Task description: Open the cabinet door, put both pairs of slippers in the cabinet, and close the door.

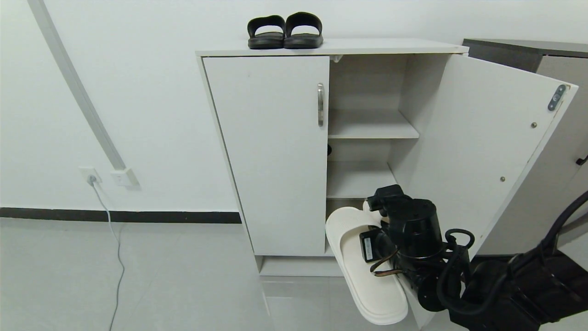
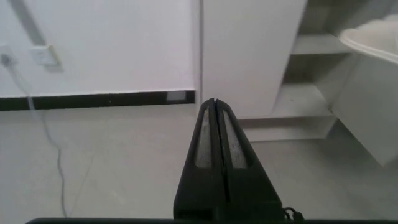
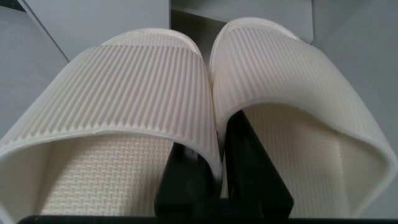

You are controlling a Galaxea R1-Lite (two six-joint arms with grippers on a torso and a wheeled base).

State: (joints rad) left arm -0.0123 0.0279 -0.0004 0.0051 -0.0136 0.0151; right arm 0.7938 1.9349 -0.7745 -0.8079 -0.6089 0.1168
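Observation:
The white cabinet [image 1: 266,151] has its right door [image 1: 477,138] swung wide open and its left door shut. Inside are bare shelves [image 1: 367,128]. A black pair of slippers [image 1: 285,32] rests on the cabinet top. My right gripper [image 3: 217,155] is shut on the white pair of slippers [image 1: 363,266], pinching their inner edges together, toes toward the bottom compartment. The white slippers [image 3: 137,81] hang just outside the opening, above the floor. My left gripper [image 2: 214,109] is shut on nothing, low over the floor, pointing at the closed left door.
A wall socket [image 1: 92,177] with a grey cable [image 1: 117,248] trailing down to the floor is left of the cabinet. A grey cabinet [image 1: 551,55] stands behind the open door on the right. Open floor lies in front and to the left.

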